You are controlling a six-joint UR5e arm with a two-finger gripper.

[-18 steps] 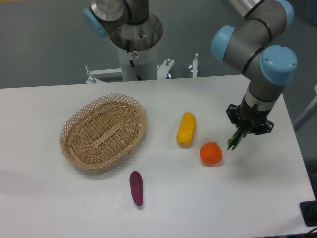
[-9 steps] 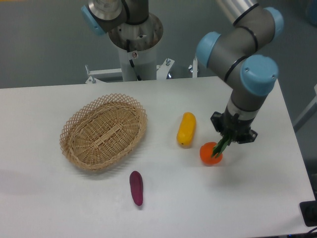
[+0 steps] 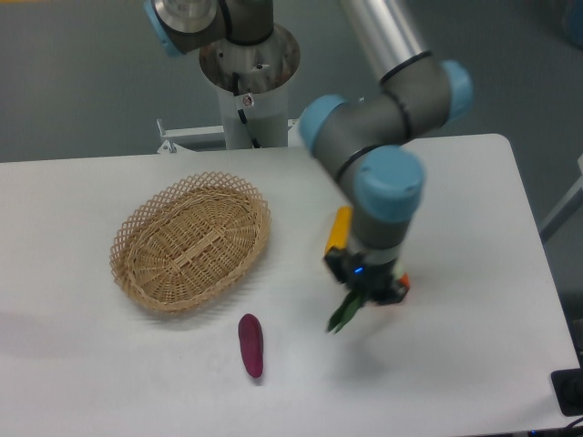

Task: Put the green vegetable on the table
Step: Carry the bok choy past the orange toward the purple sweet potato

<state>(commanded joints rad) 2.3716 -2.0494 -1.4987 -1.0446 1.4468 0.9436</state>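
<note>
Overhead, the black two-finger gripper [image 3: 362, 293] clenches the leafy green vegetable [image 3: 346, 311] above the white rounded table [image 3: 474, 364], at three o'clock from the purple eggplant-like piece [image 3: 250, 345].

**Bystanders on the desk**

A woven wicker basket [image 3: 191, 240] sits toward the left edge. Below it, nearer the front edge, a purple eggplant-like piece [image 3: 250, 345] lies lengthwise. Near the middle, a yellow oblong vegetable [image 3: 340, 228] shows only partly, and a sliver of an orange fruit [image 3: 404, 282] peeks out just beside it.
</note>
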